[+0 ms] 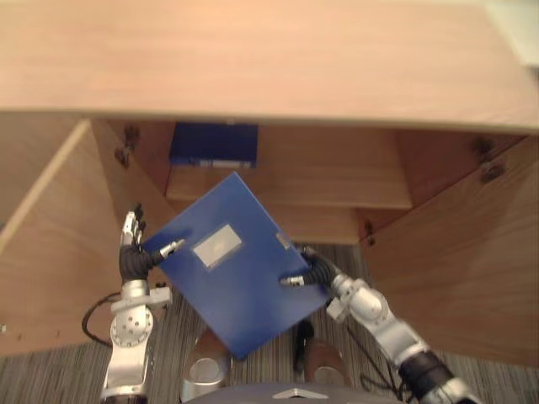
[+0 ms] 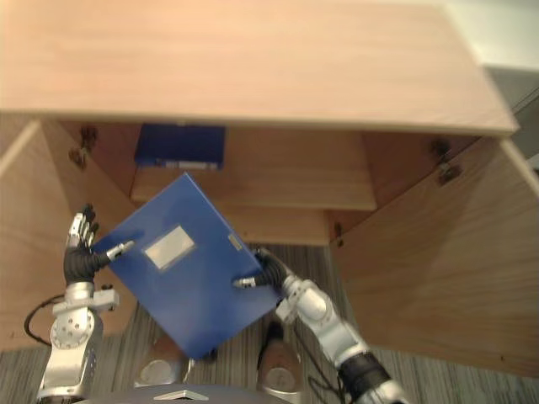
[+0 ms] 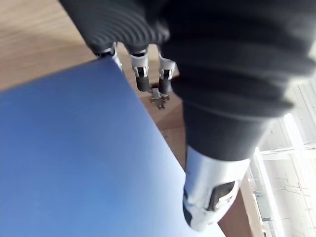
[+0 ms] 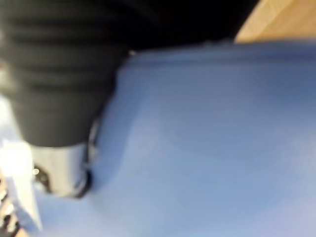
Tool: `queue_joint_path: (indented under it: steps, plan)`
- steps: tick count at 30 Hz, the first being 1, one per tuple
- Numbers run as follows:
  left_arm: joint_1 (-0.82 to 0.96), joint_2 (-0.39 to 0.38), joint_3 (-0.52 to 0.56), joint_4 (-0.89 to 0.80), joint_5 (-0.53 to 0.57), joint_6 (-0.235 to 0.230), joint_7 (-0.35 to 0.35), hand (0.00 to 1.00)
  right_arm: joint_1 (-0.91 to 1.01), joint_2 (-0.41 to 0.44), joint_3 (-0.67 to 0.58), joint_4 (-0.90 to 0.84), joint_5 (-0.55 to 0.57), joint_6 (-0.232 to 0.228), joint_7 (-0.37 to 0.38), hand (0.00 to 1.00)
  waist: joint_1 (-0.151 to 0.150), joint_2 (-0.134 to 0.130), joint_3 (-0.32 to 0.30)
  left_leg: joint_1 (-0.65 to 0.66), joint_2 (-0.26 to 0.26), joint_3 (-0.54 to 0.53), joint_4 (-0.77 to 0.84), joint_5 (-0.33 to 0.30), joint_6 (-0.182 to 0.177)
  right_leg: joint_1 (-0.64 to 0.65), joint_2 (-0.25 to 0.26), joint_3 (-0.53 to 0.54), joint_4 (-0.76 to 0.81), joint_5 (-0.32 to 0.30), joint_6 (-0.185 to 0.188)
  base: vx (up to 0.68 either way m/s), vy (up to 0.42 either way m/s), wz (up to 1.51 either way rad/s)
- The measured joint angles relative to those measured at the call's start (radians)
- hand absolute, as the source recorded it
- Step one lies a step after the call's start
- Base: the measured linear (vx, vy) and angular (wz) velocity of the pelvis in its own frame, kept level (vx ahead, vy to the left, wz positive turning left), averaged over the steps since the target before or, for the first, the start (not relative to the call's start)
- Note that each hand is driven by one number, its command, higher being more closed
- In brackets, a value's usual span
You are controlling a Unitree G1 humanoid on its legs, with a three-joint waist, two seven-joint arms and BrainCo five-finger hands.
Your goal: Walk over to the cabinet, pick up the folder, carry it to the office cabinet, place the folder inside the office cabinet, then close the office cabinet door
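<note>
Folder (image 1: 236,278) is up in the air in front of the open office cabinet (image 1: 253,59), held by the right hand alone, tilted corner-first toward the opening. It is not inside yet.

- Office cabinet: light wood with a wide flat top. The left door (image 1: 42,252) and right door (image 1: 463,261) both stand swung out, so the way in is free.
- Shelf (image 1: 337,181) inside is bare on the right. A second blue folder (image 1: 213,145) lies flat at the back left.
- Striped carpet (image 1: 50,379) lies below.
- The carried folder is blue and flat, face up, with a pale label (image 1: 217,246) near its middle. Its far corner is near the shelf's front edge but apart from it.
- Left hand (image 1: 132,255) is at the folder's left corner. Its fingers (image 3: 140,74) are straight along the edge, not clenched, and the thumb lies flat on the blue face. It is open, not holding the folder.
- Right hand (image 1: 317,271) is at the right edge with a thumb tip on the face. The rest is hidden against the folder, so I cannot tell whether it clamps or only presses.

Progress, judged from this: the pickup and carry look done, and the robot faces the cabinet. Left to do: push the folder in onto the shelf, let go, pull the hands back and shut the doors. About halfway or a bit past.
</note>
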Motion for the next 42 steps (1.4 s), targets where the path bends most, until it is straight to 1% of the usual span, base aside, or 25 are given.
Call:
queue_joint_path:
  steps: [2, 3, 6, 8, 11, 13, 15, 18, 20, 22, 23, 25, 28, 31, 34, 38, 40, 42]
  plan:
    - [-0.001, 0.002, -0.001, 0.000, 0.000, 0.000, 0.005, 0.00, -0.029, -0.012, -0.004, 0.004, 0.001, 0.000, -0.014, 1.00, 0.001, 0.007, 0.010, -0.084, 0.002, -0.005, 0.040, -0.009, -0.004, -0.090, -0.011, -0.002, 0.064, -0.022, 0.012, -0.23, 0.000, 0.17]
    - [0.001, 0.002, -0.003, 0.000, 0.000, 0.000, 0.005, 0.00, -0.038, -0.019, -0.009, 0.004, 0.001, 0.000, -0.021, 1.00, 0.000, 0.015, 0.026, -0.111, 0.002, -0.006, 0.038, -0.004, -0.013, -0.119, -0.013, -0.003, 0.073, -0.022, 0.010, -0.17, -0.032, 0.12]
    - [0.008, 0.002, -0.005, 0.000, 0.000, 0.000, 0.005, 0.00, -0.035, -0.014, -0.033, 0.004, 0.004, 0.000, -0.048, 1.00, 0.000, 0.028, 0.035, -0.185, 0.006, -0.007, 0.044, 0.004, -0.025, -0.198, -0.021, -0.011, 0.095, -0.015, 0.000, -0.13, -0.043, 0.10]
    - [0.005, 0.002, -0.014, 0.001, 0.000, 0.000, 0.004, 0.00, -0.040, -0.005, -0.068, 0.004, 0.005, 0.000, -0.062, 1.00, 0.000, 0.035, 0.039, -0.232, 0.019, -0.008, 0.065, 0.010, -0.033, -0.241, -0.022, -0.022, 0.113, -0.011, -0.008, -0.07, -0.043, 0.03]
    - [-0.018, 0.000, -0.041, 0.000, 0.000, 0.000, -0.009, 0.00, -0.069, 0.046, -0.136, 0.002, 0.021, 0.001, -0.120, 1.00, -0.001, 0.039, 0.055, -0.286, 0.038, -0.002, 0.105, 0.020, -0.036, -0.297, -0.020, -0.024, 0.158, -0.017, -0.026, -0.03, -0.046, -0.07]
    - [-0.035, -0.004, -0.053, 0.000, -0.001, 0.001, -0.015, 0.00, -0.094, 0.087, -0.172, -0.006, 0.050, 0.001, -0.151, 1.00, -0.001, 0.039, 0.058, -0.318, 0.047, 0.004, 0.133, 0.015, -0.027, -0.336, -0.021, -0.020, 0.196, -0.033, -0.032, -0.01, -0.043, -0.07]
    - [-0.062, -0.024, -0.050, -0.016, -0.003, 0.002, -0.014, 0.00, -0.124, 0.130, -0.207, -0.061, 0.075, 0.003, -0.191, 1.00, 0.003, 0.040, 0.072, -0.355, 0.065, 0.013, 0.176, 0.001, -0.022, -0.384, -0.021, -0.015, 0.250, -0.058, -0.038, 0.00, -0.065, -0.08]
    - [-0.068, -0.048, -0.048, -0.051, -0.009, 0.004, -0.015, 0.00, -0.146, 0.180, -0.239, -0.143, 0.093, 0.003, -0.220, 1.00, 0.012, 0.039, 0.078, -0.395, 0.080, 0.018, 0.220, -0.022, -0.028, -0.436, -0.021, -0.005, 0.309, -0.090, -0.048, 0.00, -0.091, -0.09]
    - [-0.075, -0.072, -0.041, -0.073, -0.023, 0.004, -0.014, 0.00, -0.150, 0.202, -0.261, -0.168, 0.110, 0.003, -0.244, 1.00, 0.017, 0.039, 0.081, -0.408, 0.087, 0.018, 0.238, -0.033, -0.034, -0.452, -0.021, -0.005, 0.332, -0.106, -0.054, 0.03, -0.074, -0.04]
    - [-0.081, -0.083, -0.035, -0.097, -0.025, 0.004, -0.014, 0.00, -0.149, 0.224, -0.297, -0.191, 0.120, 0.004, -0.249, 1.00, 0.020, 0.040, 0.083, -0.425, 0.096, 0.011, 0.254, -0.041, -0.037, -0.464, -0.020, -0.015, 0.349, -0.115, -0.052, 0.05, -0.063, 0.03]
    - [-0.091, -0.090, -0.025, -0.099, -0.032, 0.004, -0.014, 0.00, -0.151, 0.229, -0.314, -0.200, 0.130, 0.003, -0.265, 1.00, 0.020, 0.040, 0.083, -0.435, 0.098, 0.002, 0.261, -0.044, -0.038, -0.470, -0.021, -0.024, 0.356, -0.122, -0.054, 0.05, -0.044, 0.11]
    - [-0.106, -0.097, -0.018, -0.100, -0.043, 0.004, -0.012, 0.00, -0.159, 0.232, -0.340, -0.208, 0.149, 0.003, -0.287, 1.00, 0.026, 0.040, 0.083, -0.451, 0.098, -0.006, 0.268, -0.044, -0.037, -0.482, -0.022, -0.031, 0.368, -0.134, -0.057, 0.06, -0.054, 0.11]
    - [-0.124, -0.101, 0.012, -0.100, -0.054, 0.004, -0.009, 0.00, -0.206, 0.247, -0.381, -0.208, 0.179, 0.004, -0.299, 1.00, 0.030, 0.040, 0.083, -0.477, 0.103, -0.006, 0.285, -0.051, -0.038, -0.510, -0.023, -0.032, 0.392, -0.150, -0.060, 0.06, -0.050, 0.02]
    - [-0.152, -0.109, 0.021, -0.123, -0.072, 0.004, -0.007, 0.00, -0.254, 0.254, -0.432, -0.209, 0.246, 0.004, -0.326, 1.00, 0.040, 0.040, 0.083, -0.503, 0.106, -0.011, 0.290, -0.051, -0.038, -0.534, -0.024, -0.042, 0.402, -0.158, -0.066, 0.04, -0.051, 0.05]
    - [-0.177, -0.109, 0.028, -0.135, -0.082, 0.003, -0.007, 0.00, -0.289, 0.252, -0.485, -0.209, 0.307, 0.004, -0.334, 1.00, 0.046, 0.039, 0.084, -0.523, 0.109, -0.027, 0.303, -0.056, -0.045, -0.543, -0.026, -0.058, 0.415, -0.171, -0.070, 0.02, -0.046, 0.09]
    - [-0.185, -0.109, 0.025, -0.135, -0.100, 0.003, -0.008, 0.00, -0.375, 0.221, -0.515, -0.182, 0.370, 0.004, -0.336, 1.00, 0.052, 0.038, 0.085, -0.562, 0.109, -0.030, 0.316, -0.058, -0.048, -0.583, -0.030, -0.058, 0.437, -0.179, -0.073, -0.02, -0.044, 0.04]
    - [-0.186, -0.113, 0.023, -0.135, -0.108, 0.003, -0.011, 0.00, -0.423, 0.205, -0.518, -0.144, 0.406, 0.005, -0.345, 1.00, 0.053, 0.038, 0.086, -0.573, 0.109, -0.031, 0.317, -0.057, -0.049, -0.595, -0.030, -0.058, 0.438, -0.179, -0.073, -0.02, -0.041, 0.01]
    - [-0.186, -0.118, 0.005, -0.135, -0.111, 0.003, -0.013, 0.00, -0.489, 0.183, -0.521, -0.075, 0.468, 0.007, -0.356, 1.00, 0.055, 0.038, 0.086, -0.578, 0.109, -0.031, 0.317, -0.057, -0.049, -0.599, -0.030, -0.059, 0.436, -0.179, -0.073, -0.01, -0.041, 0.00]
